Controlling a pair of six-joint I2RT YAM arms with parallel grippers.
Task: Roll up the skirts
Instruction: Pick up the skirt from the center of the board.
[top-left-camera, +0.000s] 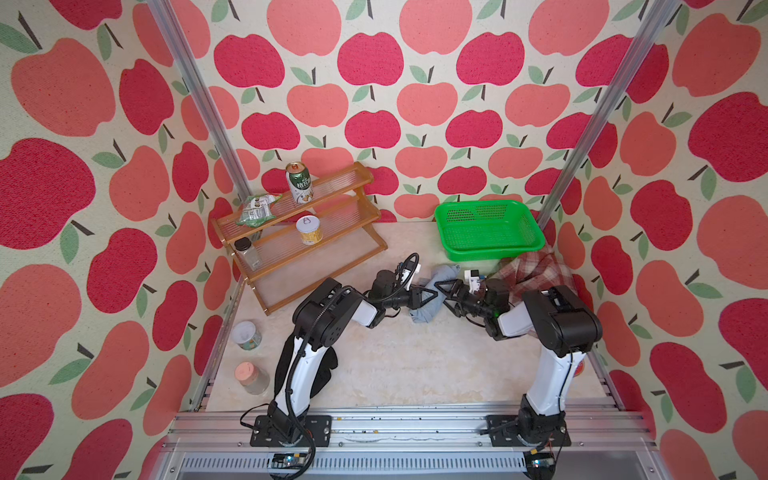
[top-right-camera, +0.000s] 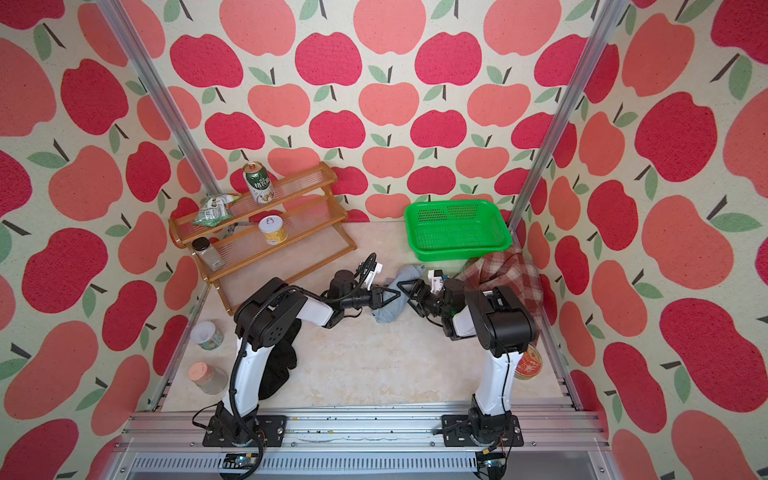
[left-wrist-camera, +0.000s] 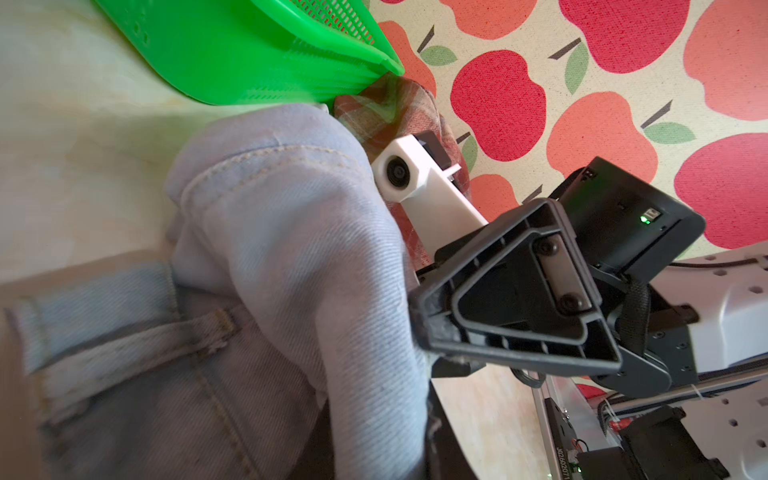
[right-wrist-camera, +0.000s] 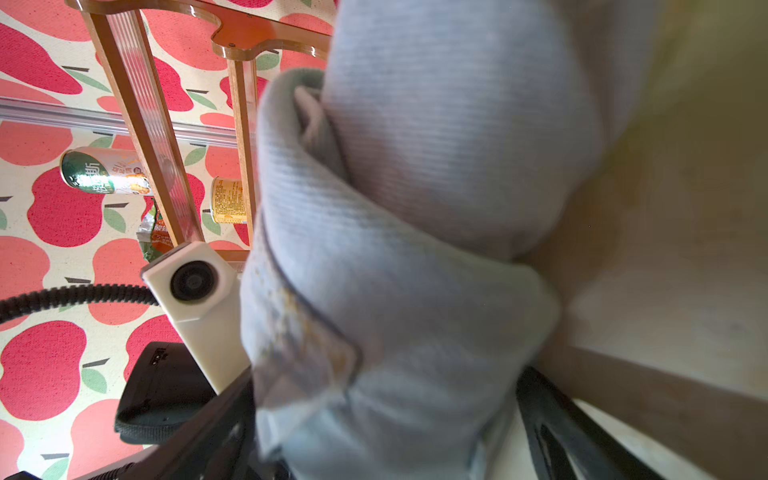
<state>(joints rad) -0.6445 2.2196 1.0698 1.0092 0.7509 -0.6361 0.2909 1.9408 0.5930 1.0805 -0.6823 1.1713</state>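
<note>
The light blue denim skirt (top-left-camera: 427, 311) lies rolled into a bundle on the mid table, between both grippers. My left gripper (top-left-camera: 432, 294) is shut on a fold of the denim skirt (left-wrist-camera: 291, 249), which runs down between its dark fingers. My right gripper (top-left-camera: 441, 295) faces it from the other side with its jaws wide open. The end of the denim roll (right-wrist-camera: 395, 249) fills the space between its fingers (right-wrist-camera: 552, 428). The plaid skirt (top-left-camera: 536, 270) lies crumpled behind the right arm, by the basket. The black skirt (top-right-camera: 278, 370) lies under the left arm.
A green mesh basket (top-left-camera: 494, 249) stands at the back right. A wooden tiered rack (top-left-camera: 345, 253) at the back left holds a can, a tin, a packet and a small jar. Two jars (top-left-camera: 247, 334) (top-left-camera: 251, 378) stand near the left edge. A red tin (top-right-camera: 528, 363) sits behind the right arm.
</note>
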